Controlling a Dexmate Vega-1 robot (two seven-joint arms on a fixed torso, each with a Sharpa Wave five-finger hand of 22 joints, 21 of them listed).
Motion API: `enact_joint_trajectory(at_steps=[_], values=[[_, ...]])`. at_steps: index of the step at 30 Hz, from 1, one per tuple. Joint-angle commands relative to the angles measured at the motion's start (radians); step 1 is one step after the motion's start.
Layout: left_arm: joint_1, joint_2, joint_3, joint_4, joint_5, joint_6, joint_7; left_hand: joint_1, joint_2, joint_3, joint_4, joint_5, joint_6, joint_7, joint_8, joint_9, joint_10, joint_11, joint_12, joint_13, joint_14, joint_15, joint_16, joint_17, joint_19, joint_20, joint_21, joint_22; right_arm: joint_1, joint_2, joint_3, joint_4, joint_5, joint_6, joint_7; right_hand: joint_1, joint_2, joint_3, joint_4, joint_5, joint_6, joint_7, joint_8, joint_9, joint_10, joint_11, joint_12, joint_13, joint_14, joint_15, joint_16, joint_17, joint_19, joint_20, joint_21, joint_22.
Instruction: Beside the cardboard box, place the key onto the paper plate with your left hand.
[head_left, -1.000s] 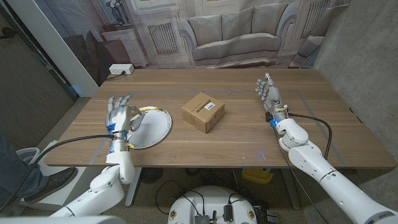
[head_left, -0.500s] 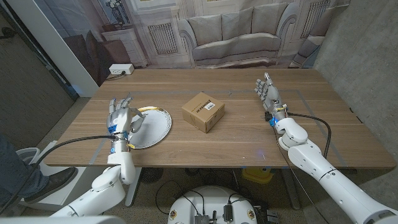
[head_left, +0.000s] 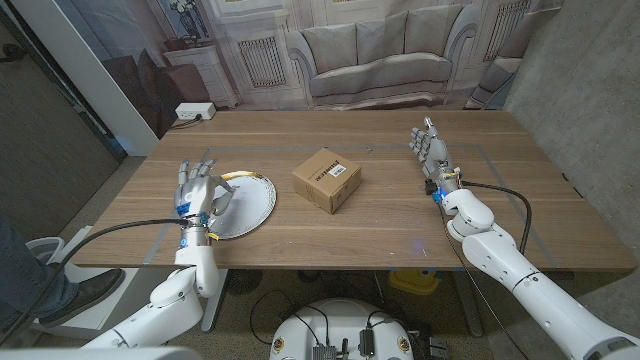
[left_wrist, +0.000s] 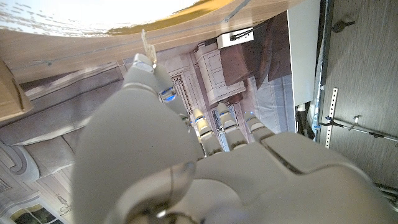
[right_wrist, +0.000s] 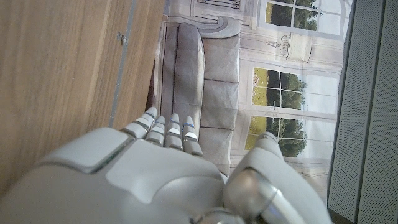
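Note:
The paper plate, white with a gold rim, lies at the table's left, to the left of the cardboard box. My left hand stands at the plate's left rim, fingers spread and pointing up, a small thing pinched between thumb and index finger. In the left wrist view a small pale key shows just past the thumb tip, near the plate rim; it is the thing I hold. My right hand stands upright at the table's right, fingers together, holding nothing.
A small dark thing lies on the wood behind the box, also seen as a speck. A white power strip sits at the far left corner. A person's leg and shoe show at the lower left.
My left hand has moved down slightly and its fingers are as open as before. The right hand, box and plate have not moved.

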Motion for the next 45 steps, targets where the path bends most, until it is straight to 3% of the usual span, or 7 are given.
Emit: enact_joint_trajectory(at_steps=[1,34,45], values=[[-0.017,-0.004,0.023,0.018,-0.010,0.001,-0.007,0.003,0.003,0.003,0.002,-0.001,-0.001,-0.003,0.010,0.001,0.007,-0.003,-0.001,0.006,0.010,-0.122,-0.004,0.002,-0.003,-0.008,-0.002,0.002,-0.001,0.001,0.001,0.001,0.002,-0.002,-0.003,0.000,0.006,-0.001,0.000,0.000,0.006,-0.003,0.004,0.005,0.006,-0.001,0.005,0.003,0.004,0.003,0.001,0.003,0.006,0.003,0.004,0.002],[-0.044,-0.004,0.068,0.041,-0.022,0.007,-0.019,0.004,0.002,0.005,0.001,0.001,0.007,-0.006,0.023,-0.009,0.004,-0.003,-0.003,0.006,0.007,-0.127,-0.007,0.002,-0.005,-0.016,-0.002,0.002,0.006,-0.010,0.001,-0.005,0.009,-0.024,0.001,0.002,0.009,-0.001,-0.003,-0.001,0.007,-0.003,0.004,0.005,0.006,-0.001,0.004,0.003,0.003,0.005,0.001,0.003,0.005,0.005,0.004,0.002],[-0.045,-0.011,0.065,0.041,-0.028,0.017,-0.010,0.012,-0.002,0.009,-0.005,0.003,-0.007,-0.005,0.014,-0.024,-0.007,-0.003,-0.007,0.005,0.002,-0.120,-0.010,0.000,-0.007,-0.006,-0.002,0.002,0.010,-0.007,-0.001,0.001,0.010,-0.021,0.007,0.003,0.010,-0.001,-0.004,-0.001,0.007,-0.004,0.004,0.005,0.007,-0.001,0.005,0.003,0.004,0.005,0.002,0.003,0.004,0.005,0.004,0.002]])
